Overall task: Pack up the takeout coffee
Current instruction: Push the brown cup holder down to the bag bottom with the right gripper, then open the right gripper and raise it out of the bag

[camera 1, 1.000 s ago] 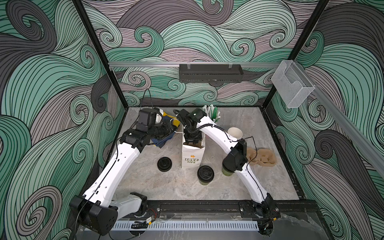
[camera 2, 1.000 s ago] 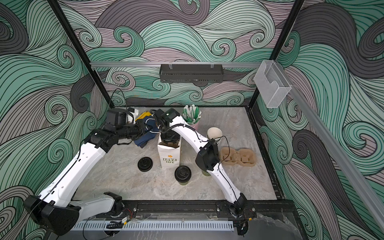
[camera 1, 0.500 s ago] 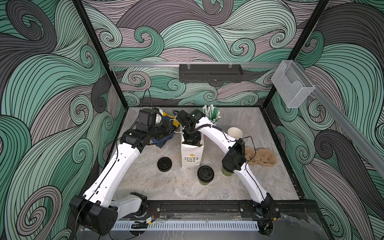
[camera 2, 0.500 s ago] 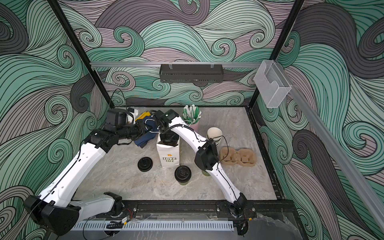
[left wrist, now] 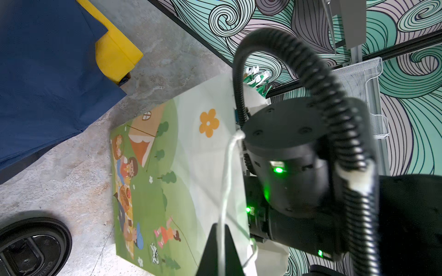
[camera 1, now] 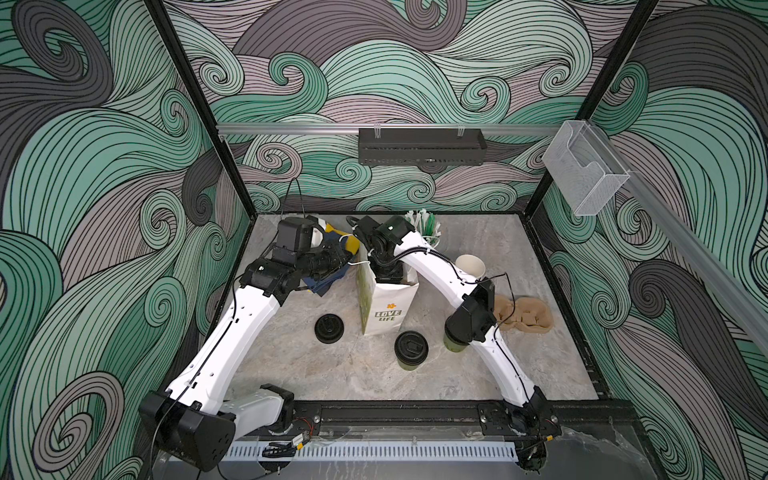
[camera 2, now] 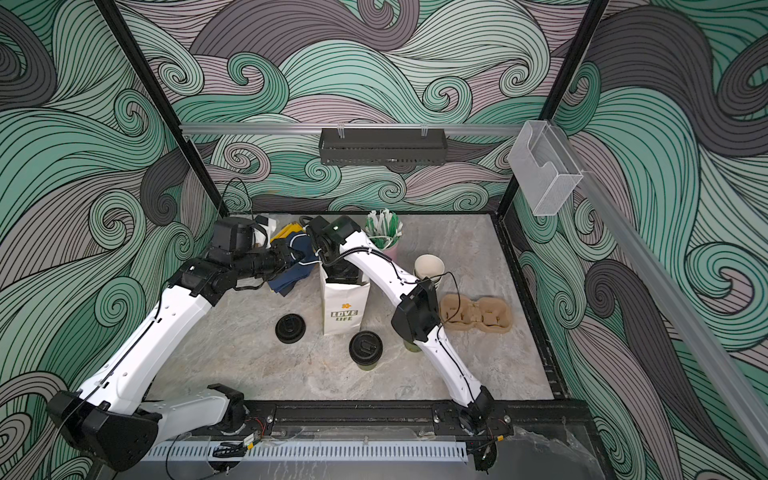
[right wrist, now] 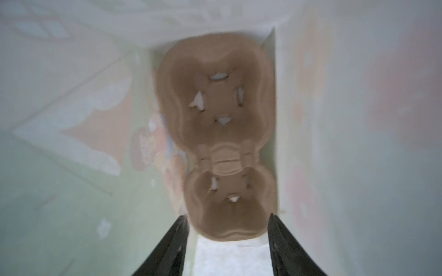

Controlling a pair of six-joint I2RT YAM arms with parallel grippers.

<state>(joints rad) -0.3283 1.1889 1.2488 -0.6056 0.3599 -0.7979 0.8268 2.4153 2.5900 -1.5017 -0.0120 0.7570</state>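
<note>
One takeout coffee (camera 1: 410,350) (camera 2: 365,348), an olive cup with a black lid, stands in front of the white paper bag (camera 1: 388,307) (camera 2: 345,309). A second olive cup (camera 1: 454,345) peeks from under my right arm's elbow. My right gripper (right wrist: 228,239) is down inside the bag and open, its fingers (right wrist: 167,246) either side of the near end of a brown cup carrier (right wrist: 222,133) on the bag's floor. My left gripper (left wrist: 221,239) is shut on the bag's white string handle (left wrist: 228,167) at the bag's rim.
A loose black lid (camera 1: 329,328) lies left of the bag. Another brown carrier (camera 1: 525,313) lies at the right. A stack of lidless cups (camera 1: 470,266) and a cup of sachets (camera 1: 424,226) stand behind. Blue and yellow folded bags (camera 1: 332,270) lie under my left arm.
My right gripper has opened inside the bag. In the top views the bag has turned a little; the cups and the left arm stay where they were.
</note>
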